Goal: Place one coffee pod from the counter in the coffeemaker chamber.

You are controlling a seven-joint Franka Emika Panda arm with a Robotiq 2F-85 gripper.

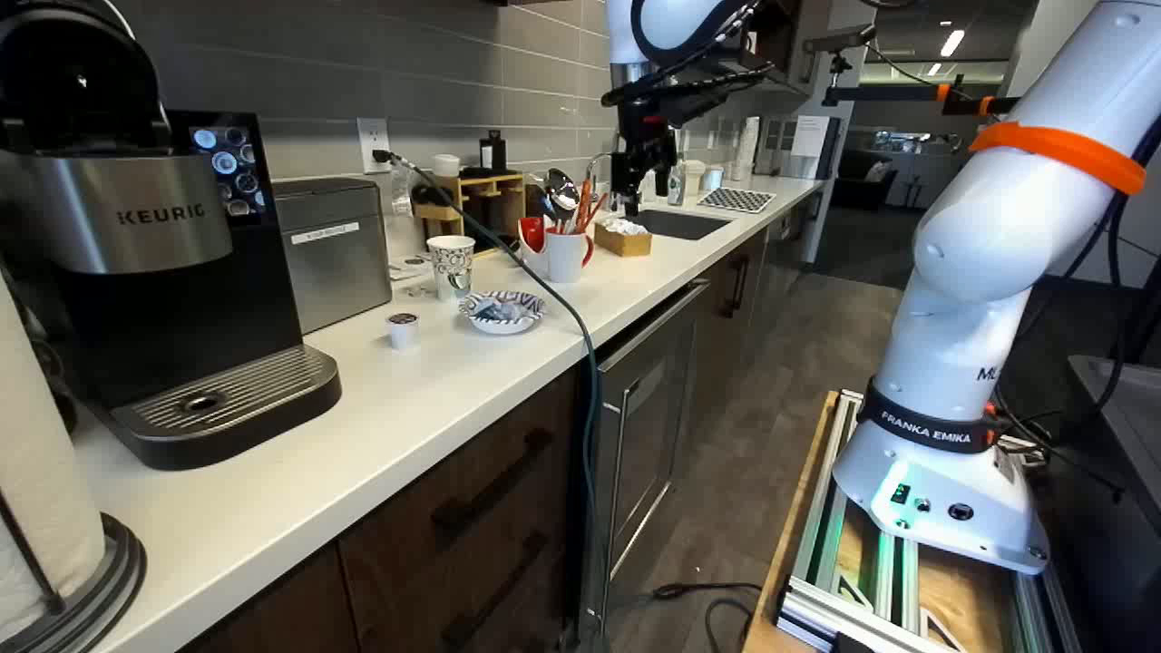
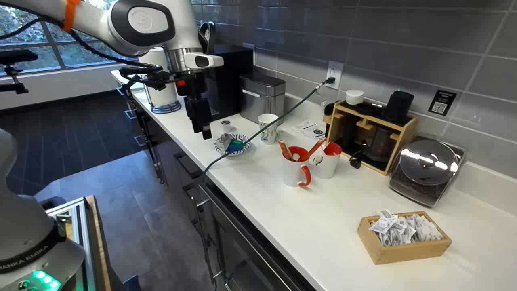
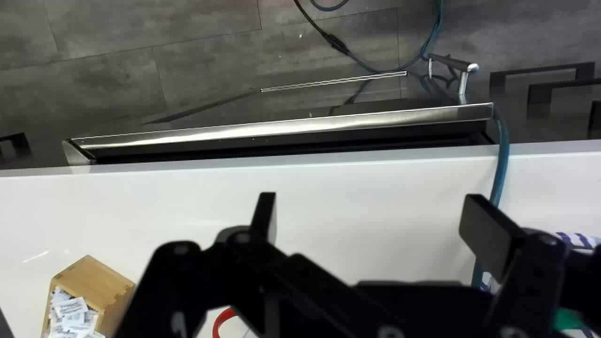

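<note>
The coffee pod [image 1: 402, 334] stands upright on the white counter [image 1: 399, 394], dark top upward, between the Keurig machine [image 1: 172, 317] and the small patterned plate [image 1: 521, 325], touching neither. Near it are the paper cup [image 1: 452, 268] and the grey metal bin [image 1: 340, 258]. The coffeemaker chamber [image 1: 86, 136] sits in the Keurig's head, above the silver band [image 1: 136, 213]; the lid [image 1: 77, 54] looks raised, though the dark interior hides the pod seat from me.

Further out, my gripper [image 3: 368, 216] hangs above the counter, jaws spread wide and holding nothing. In the wrist view, white counter shows between my fingers [image 3: 488, 230]; the wooden box [image 3: 94, 277] of packets lies off to one side, the plate's edge and the teal cord [image 3: 501, 159] to the opposite side. I find no pod there.

So I judge I am at the approach, with the grasp not yet made. The next move calls for travelling towards the Keurig, past plate and cord, staying high enough not to snag that cord. Then I should centre over the pod, descend straight with one finger each side, avoid the cup, and close gently on its stubby wall.
</note>
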